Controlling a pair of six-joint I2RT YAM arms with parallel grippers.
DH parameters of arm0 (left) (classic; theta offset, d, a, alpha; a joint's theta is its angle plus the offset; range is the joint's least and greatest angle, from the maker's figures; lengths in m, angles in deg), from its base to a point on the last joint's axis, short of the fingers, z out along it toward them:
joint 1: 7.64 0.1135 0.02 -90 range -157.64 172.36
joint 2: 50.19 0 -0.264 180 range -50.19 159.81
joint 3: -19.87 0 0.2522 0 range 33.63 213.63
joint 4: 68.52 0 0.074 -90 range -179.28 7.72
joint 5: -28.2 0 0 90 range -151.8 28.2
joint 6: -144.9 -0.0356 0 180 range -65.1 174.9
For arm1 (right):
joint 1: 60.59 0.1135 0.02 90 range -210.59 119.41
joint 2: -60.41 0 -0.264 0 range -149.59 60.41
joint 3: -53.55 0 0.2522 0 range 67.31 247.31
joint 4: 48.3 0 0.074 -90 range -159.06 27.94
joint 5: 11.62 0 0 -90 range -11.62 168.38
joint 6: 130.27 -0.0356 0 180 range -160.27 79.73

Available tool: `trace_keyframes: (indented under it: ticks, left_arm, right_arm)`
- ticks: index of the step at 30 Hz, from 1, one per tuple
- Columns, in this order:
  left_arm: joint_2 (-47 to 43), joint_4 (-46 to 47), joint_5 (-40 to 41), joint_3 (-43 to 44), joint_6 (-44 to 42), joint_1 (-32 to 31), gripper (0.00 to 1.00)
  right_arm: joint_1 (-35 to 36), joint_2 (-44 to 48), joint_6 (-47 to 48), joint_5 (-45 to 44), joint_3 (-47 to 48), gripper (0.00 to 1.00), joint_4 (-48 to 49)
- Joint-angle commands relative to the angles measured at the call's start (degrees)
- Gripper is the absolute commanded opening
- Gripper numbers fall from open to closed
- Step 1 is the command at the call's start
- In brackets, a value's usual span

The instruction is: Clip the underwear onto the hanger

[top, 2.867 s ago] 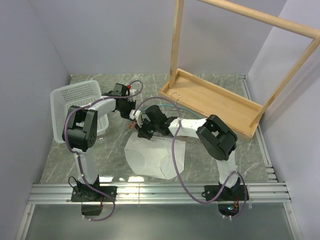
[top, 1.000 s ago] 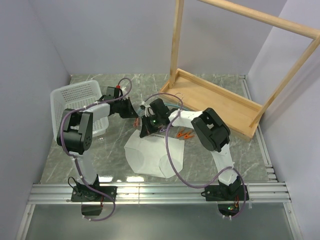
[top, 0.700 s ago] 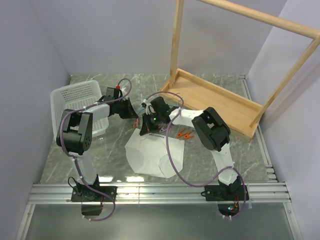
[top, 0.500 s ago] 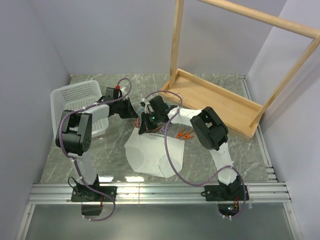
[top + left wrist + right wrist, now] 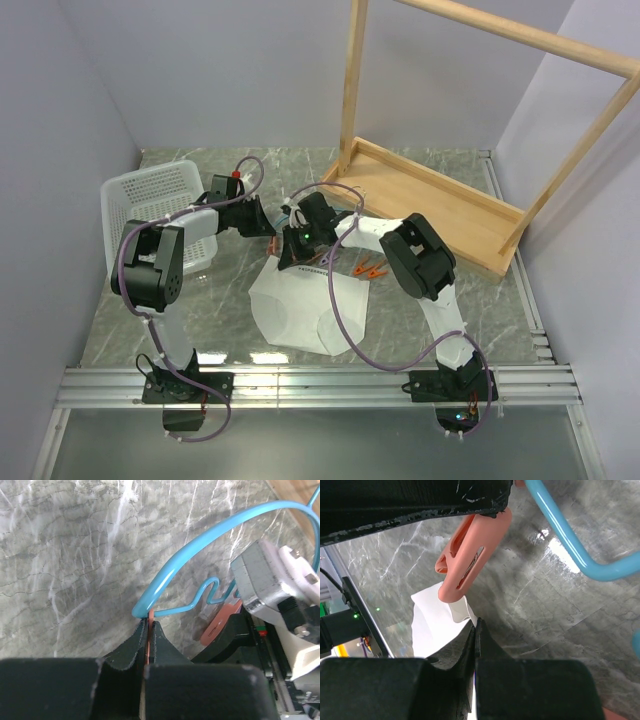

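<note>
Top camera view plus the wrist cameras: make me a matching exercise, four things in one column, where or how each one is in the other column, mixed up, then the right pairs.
1. white perforated plastic basket
2. big wooden rack frame
3. white cloth underwear
4. thin teal-blue arched hanger

A. back right of the table
B. its orange-red clip pinched by the left gripper
C. left side of the table
D. edge pinched by the right gripper

Pairs: 1-C, 2-A, 3-D, 4-B
</note>
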Motion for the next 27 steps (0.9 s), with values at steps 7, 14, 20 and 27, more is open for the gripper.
trace_keyframes:
  ticks: [7, 14, 20, 27]
  left_arm:
    - [-2.3, 0.3, 0.6, 0.1, -2.6, 0.2, 0.0]
    - [-2.0, 0.1, 0.9, 0.1, -3.1, 0.0, 0.0]
    - [-1.9, 0.1, 0.8, 0.0, -3.4, -0.3, 0.0]
    - [-1.8, -0.1, 1.2, 0.3, -3.9, -0.9, 0.0]
  right_arm:
    - [-0.7, 0.7, 0.4, -0.4, 1.2, 0.0, 0.4]
    - [-0.8, 0.3, 0.0, -0.2, 2.1, 0.0, 0.3]
    - [-0.9, -0.2, -0.2, 0.2, 3.1, 0.0, 0.2]
    - [-0.8, -0.7, -0.3, 0.6, 4.0, 0.0, 0.1]
